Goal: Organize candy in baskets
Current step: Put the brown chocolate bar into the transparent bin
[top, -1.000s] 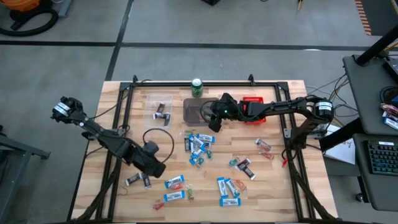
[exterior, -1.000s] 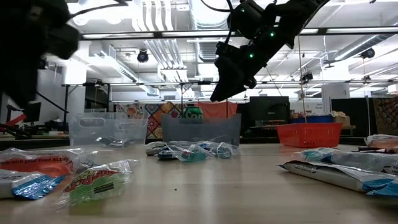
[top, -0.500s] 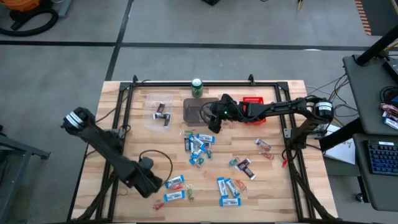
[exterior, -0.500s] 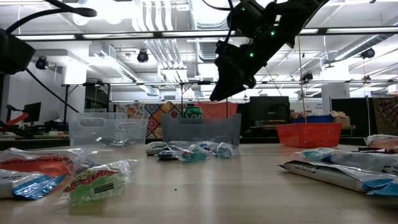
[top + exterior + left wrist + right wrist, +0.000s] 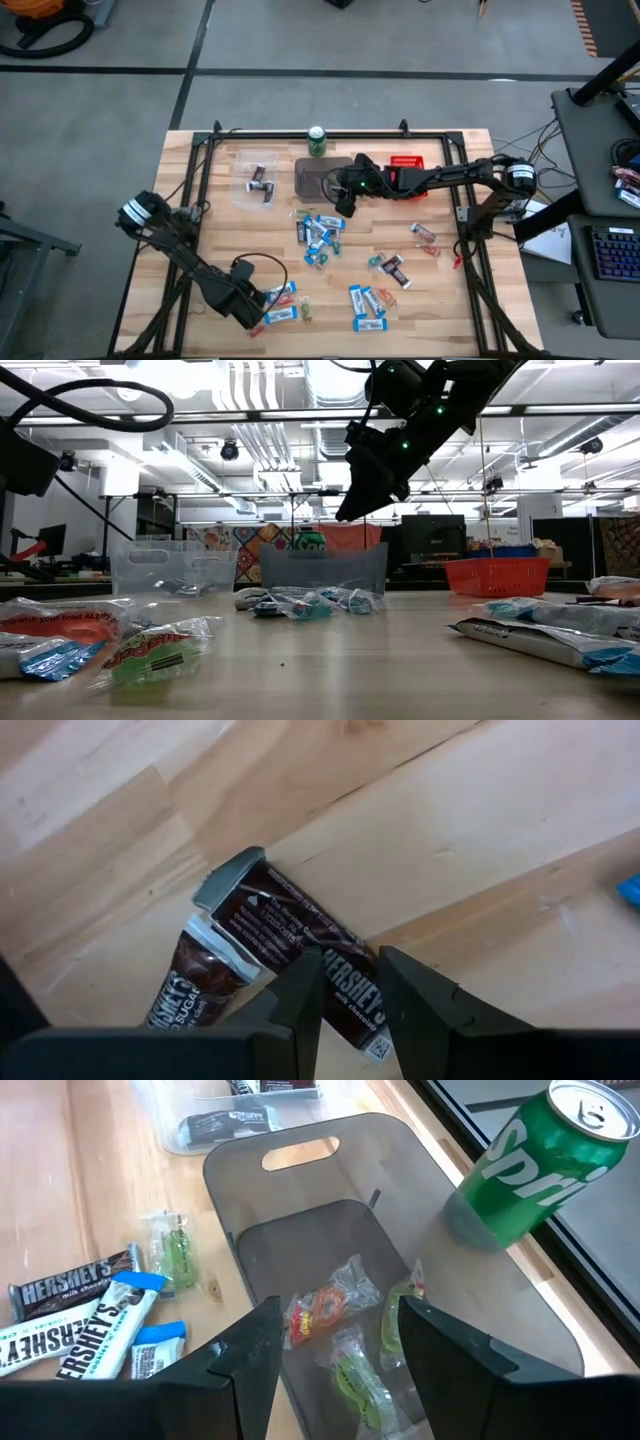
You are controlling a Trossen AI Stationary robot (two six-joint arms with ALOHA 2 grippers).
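On the table: sorting is partly done; most candy lies loose on the wood (image 5: 440,290), a few pieces already binned.
Clear bin (image 5: 258,180): at the back left; holds about two dark bars.
Grey bin (image 5: 400,1295): back centre, beside the green can (image 5: 530,1165); the right wrist view shows a few small red and green pieces (image 5: 325,1310) inside, three or four, hard to count exactly.
Red bin (image 5: 408,175): back right, partly under the right arm; contents cannot be told.
Bins counted: three.
Loose candy: a middle cluster of blue-and-white bars (image 5: 318,235), another blue group near the front (image 5: 368,305), dark bars at centre right (image 5: 395,268), red and green pieces at the front left (image 5: 283,305); roughly twenty pieces, exact count unclear.
Right gripper (image 5: 335,1345): hovering over the grey bin, fingers partly open, nothing between them.
Left gripper (image 5: 350,1000): low at the front left, fingers partly parted on either side of a dark bar (image 5: 300,940), with a second dark bar (image 5: 195,985) touching it; whether it grips cannot be told.
Left to do: judging by the spread, most of the sorting remains.
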